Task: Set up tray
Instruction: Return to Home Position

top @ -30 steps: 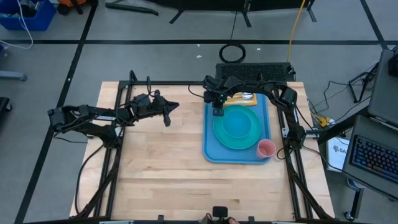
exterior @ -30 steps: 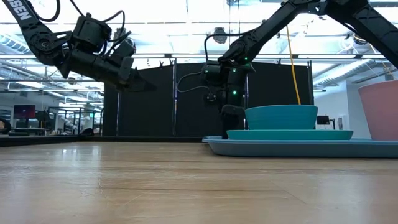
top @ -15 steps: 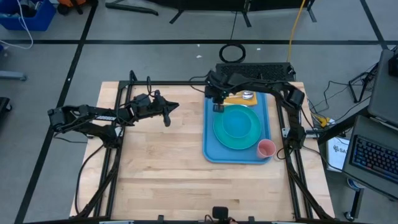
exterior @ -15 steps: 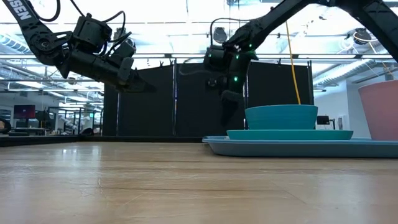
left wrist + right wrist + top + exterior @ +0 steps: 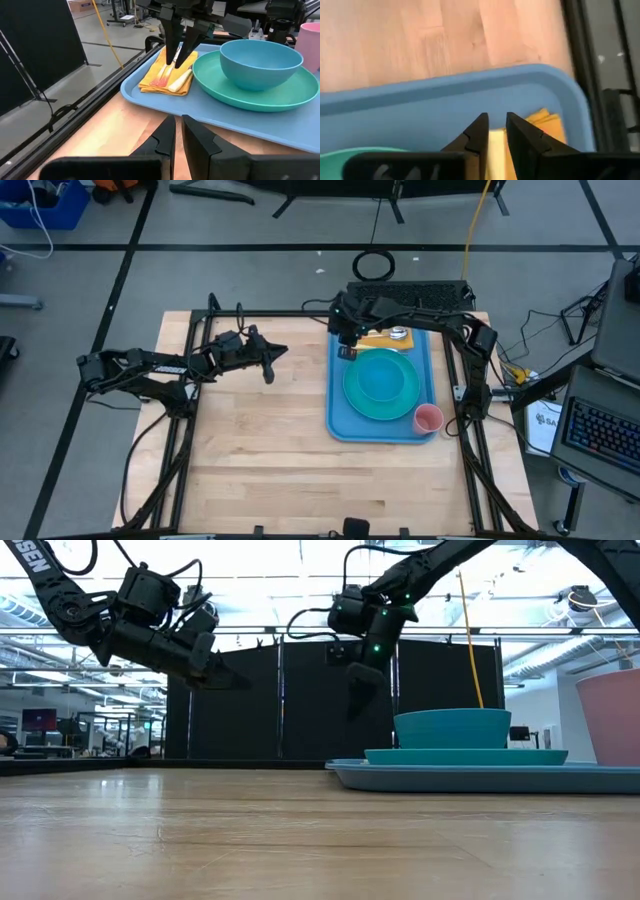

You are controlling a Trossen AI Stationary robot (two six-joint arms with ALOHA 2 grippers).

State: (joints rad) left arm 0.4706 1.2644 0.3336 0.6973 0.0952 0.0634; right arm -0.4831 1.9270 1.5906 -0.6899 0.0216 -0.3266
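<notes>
**Right tool lifting off a finished tray**

Rising is the one change: a second ago my right tool [image 5: 358, 690] hung low, just above the tray's far corner. Now it stands well higher in the low view and sits a little farther back in the high view. My left arm has not shifted.

The tray [image 5: 345, 425] lies flat on the right half of the bench [image 5: 250, 460], its long sides running from near to far. It reads to me as a laid place. The yellow napkin [image 5: 155, 80] is at the far end with an orange spoon [image 5: 162, 77] and a pale knife [image 5: 181, 79] side by side on it. The turquoise plate [image 5: 380, 385] fills the middle and carries a bowl [image 5: 260, 62]. A pink cup [image 5: 428, 418] stands in the near right corner, clear of the plate's rim.

My right tool is above the napkin because the cutlery was its last concern. Its fingers stand a little apart, and the pale knife shows between them with the napkin beside it. Going straight up before swinging away seems the sensible way to avoid dragging the knife askew.

My left tool [image 5: 268, 370] hangs over bare bench, well apart from the tray. It is closed to a thin slit on nothing and kept there, I judge, to leave the other arm room. Little appears left but getting home.
</notes>
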